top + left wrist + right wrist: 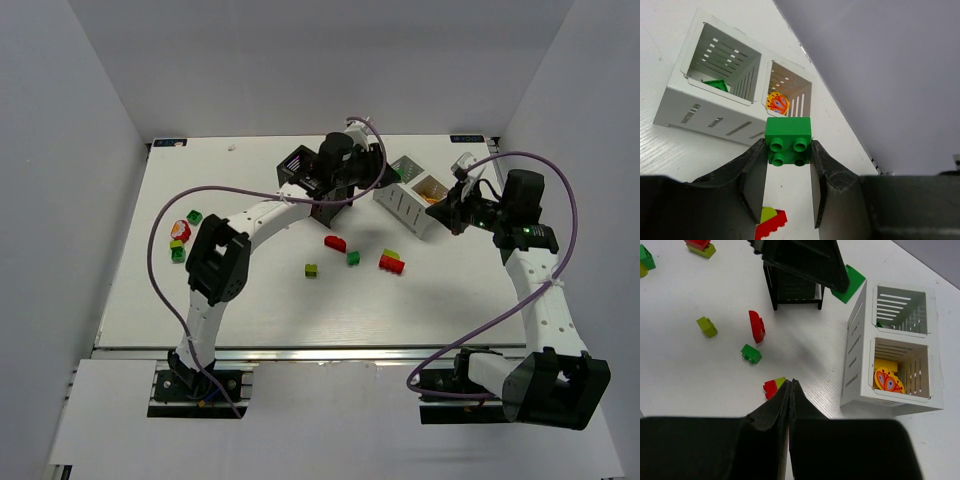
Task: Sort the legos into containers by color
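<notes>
I see a green brick between the dark grey left fingers. The white bin holds a green piece and a yellow piece printed orange-red. On the white desk: a red brick, a lime brick, a red-and-lime pair and a black bin.

My white table carries the black bin and the white bin side by side toward its far edge. Nearer me, mid-table, lie a red arched brick, a loose green brick, a red-and-lime stack and a lime brick, all apart. A small cluster of bricks sits well off to my left.
</notes>
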